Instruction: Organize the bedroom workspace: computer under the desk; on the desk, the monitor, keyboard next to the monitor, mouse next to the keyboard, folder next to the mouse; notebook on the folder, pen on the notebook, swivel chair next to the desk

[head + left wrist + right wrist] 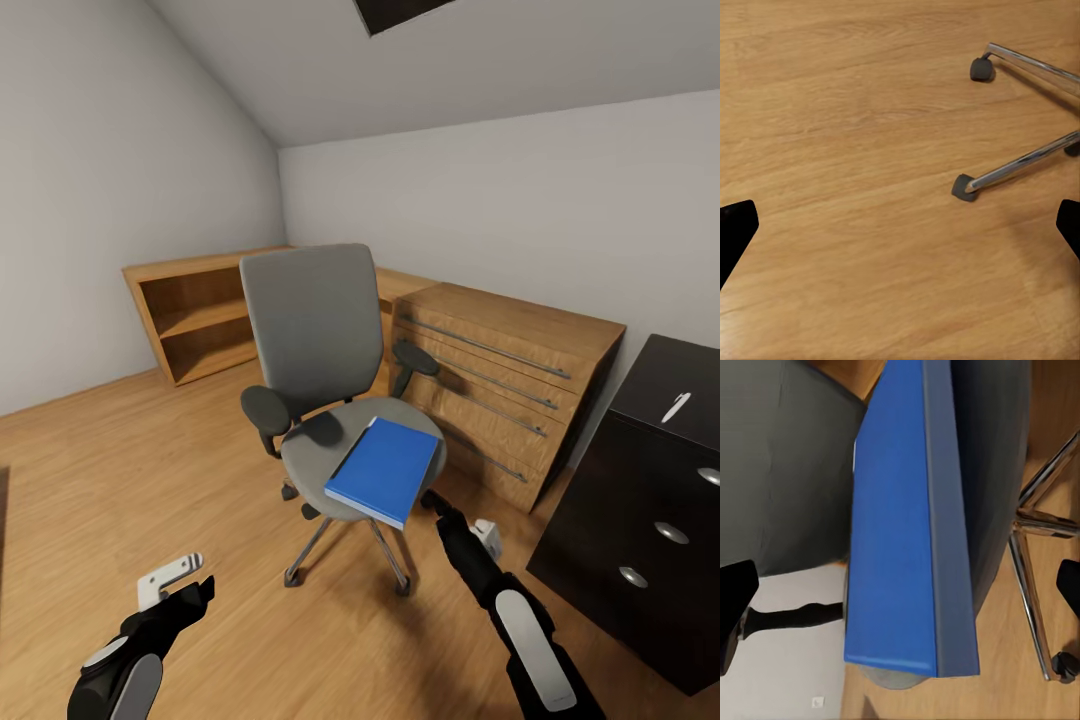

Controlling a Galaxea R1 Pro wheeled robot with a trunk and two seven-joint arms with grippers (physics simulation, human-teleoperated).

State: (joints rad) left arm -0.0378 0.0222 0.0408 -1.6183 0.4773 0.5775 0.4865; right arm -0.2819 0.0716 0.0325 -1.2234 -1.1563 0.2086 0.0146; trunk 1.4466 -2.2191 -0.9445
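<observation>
Reaching my wide-open right gripper (432, 497) toward the stiff, light folder (383, 470), I am targeting its overhanging near edge.

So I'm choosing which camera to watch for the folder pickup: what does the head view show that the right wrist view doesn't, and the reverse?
Head view alone: the pen on the black drawer cabinet, the wooden dresser, the open shelf unit, the chair's backrest, and the left tool low over the floor. Right wrist view alone: a close look along the folder's near edge, between open tool tips. Both share the blue folder lying on the swivel chair seat, the chrome base and the wood floor.
</observation>
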